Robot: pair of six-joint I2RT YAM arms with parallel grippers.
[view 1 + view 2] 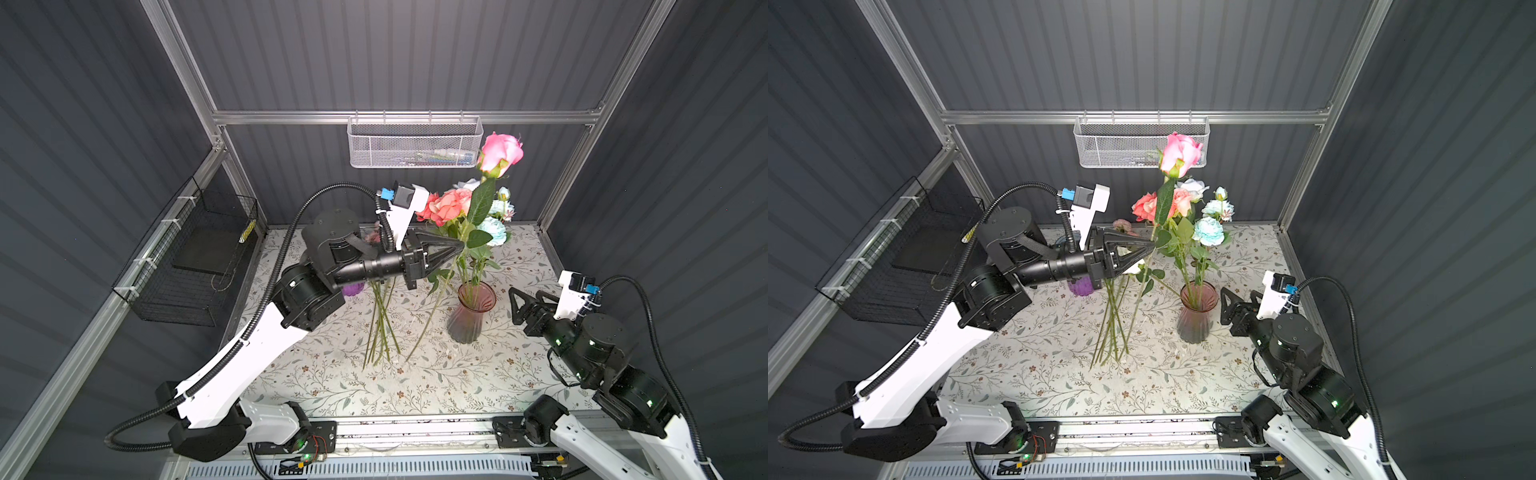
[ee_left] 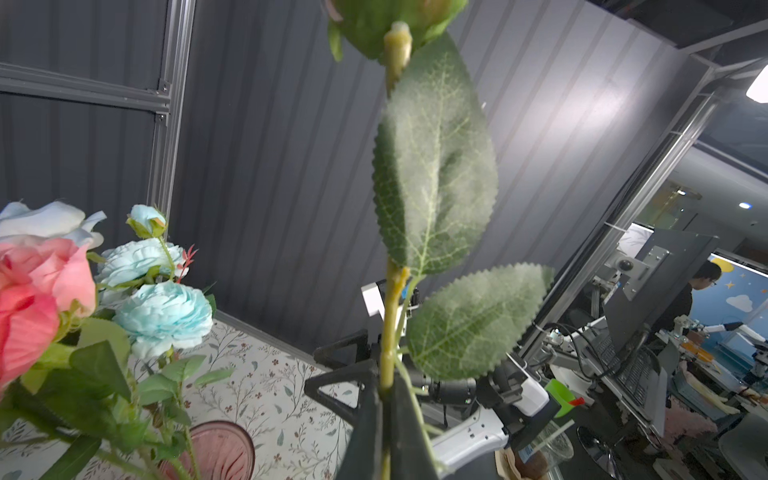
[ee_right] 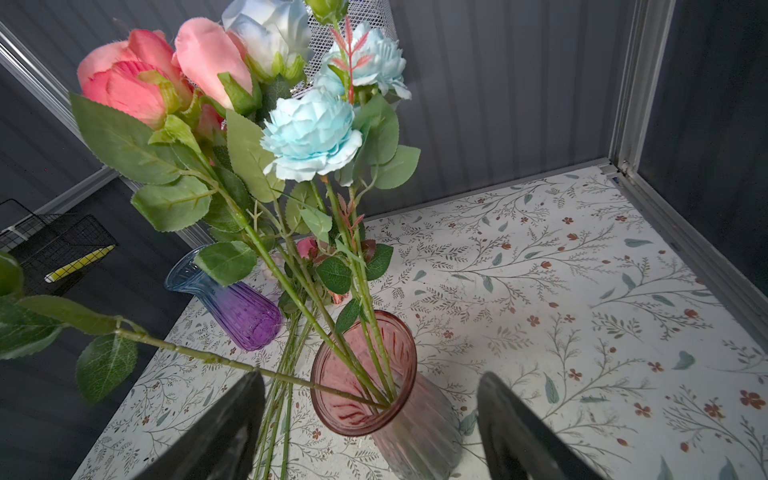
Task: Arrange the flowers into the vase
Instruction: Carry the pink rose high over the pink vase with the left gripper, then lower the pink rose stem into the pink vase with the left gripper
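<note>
The left pincer [image 1: 460,246] is shut tight on the stem [image 2: 388,332] of a pink rose [image 1: 500,153]. The rose head stands high above this pincer. The long bare end of the stem hangs down below it, in the air. Under the same arm are a purple vase [image 3: 245,311] and some loose flowers [image 1: 380,328] that lie flat on the desk [image 1: 332,386]. They are not in a vase yet.

Between the two pincers stands the pink vase [image 1: 471,316], with a bunch [image 1: 451,205] of pink, white and blue flowers in it. The stem end hangs near its mouth. In the right wrist view it is out of sight. In both top views it looks out on the left pincer's side.

The right pincer [image 1: 517,305] is open wide and holds nothing. It sits just beside the pink vase and does not touch it.

I think a few things could go wrong. The stem end could miss the mouth and bump the rim. Nothing holds the vase, so a bump could tip it over. The rose's leaves could catch on the bunch and drag a flower out. If the left pincer lets go too soon, the tall rose could fall on the desk. The low arm could also knock the purple vase.
</note>
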